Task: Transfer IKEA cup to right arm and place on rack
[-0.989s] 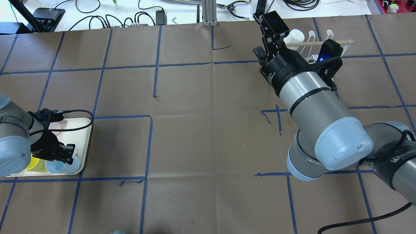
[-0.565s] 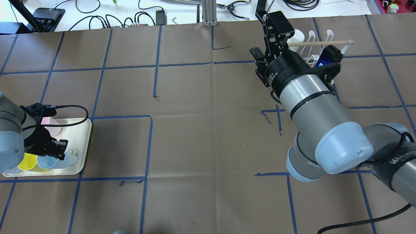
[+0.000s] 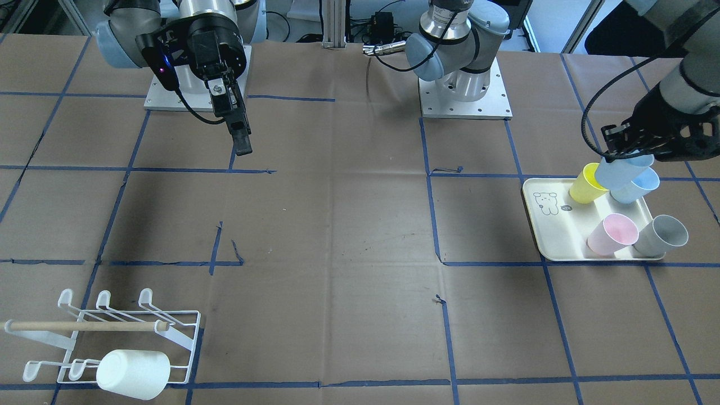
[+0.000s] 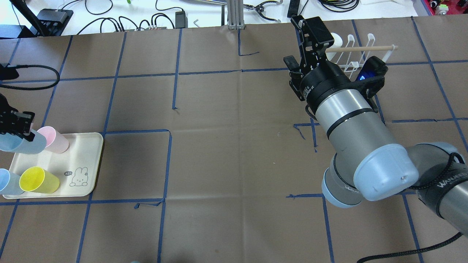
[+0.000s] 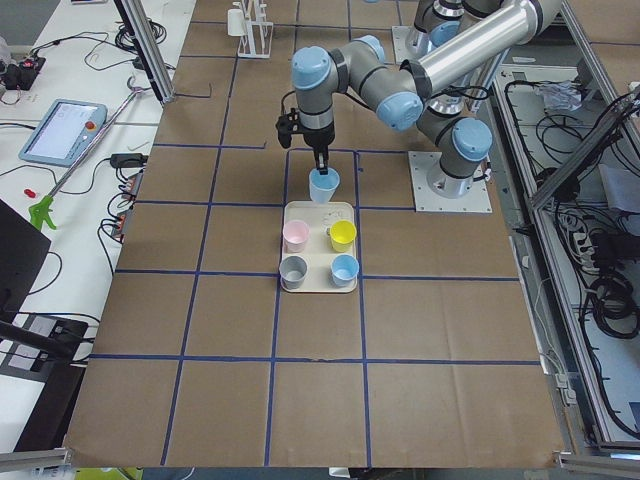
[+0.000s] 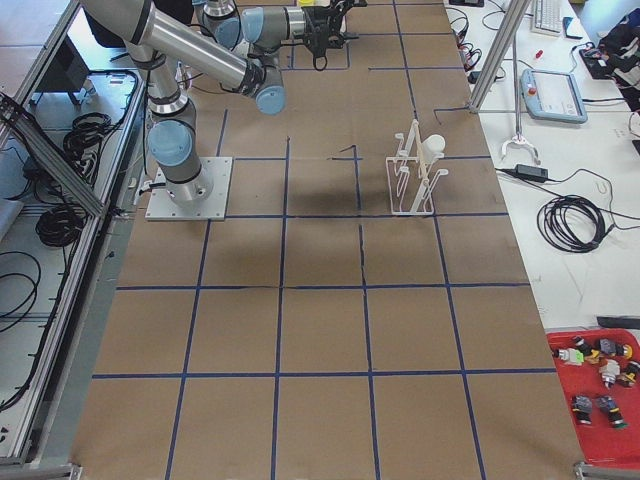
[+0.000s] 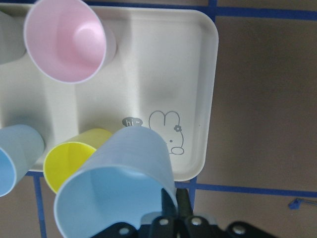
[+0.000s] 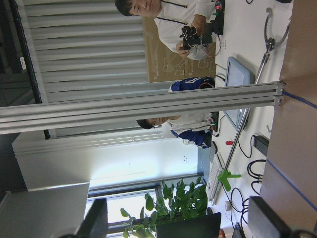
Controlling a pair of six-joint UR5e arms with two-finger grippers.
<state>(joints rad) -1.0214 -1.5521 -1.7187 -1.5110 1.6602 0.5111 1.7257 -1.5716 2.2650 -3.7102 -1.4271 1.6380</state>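
Observation:
My left gripper (image 3: 623, 151) is shut on the rim of a light-blue cup (image 3: 621, 171) and holds it tilted in the air above the cream tray (image 3: 557, 242). The left wrist view shows the cup (image 7: 119, 188) pinched at its rim over the tray's near corner. The overhead view shows the gripper (image 4: 16, 122) and cup (image 4: 16, 143) at the left edge. My right gripper (image 4: 315, 29) hangs open and empty near the white wire rack (image 4: 353, 58). Its fingers (image 8: 267, 218) stand wide apart. A white cup (image 3: 132, 374) hangs on the rack (image 3: 112, 329).
On the tray stand a yellow cup (image 3: 588, 183), another light-blue cup (image 3: 635, 185), a pink cup (image 3: 613, 233) and a grey cup (image 3: 664, 236). Brown paper with blue tape lines covers the table. Cables and tools lie beyond its far edge.
My left gripper has risen off the tray with the light-blue cup and shifted toward the overhead view's left edge. My right gripper has shifted slightly beside the rack.

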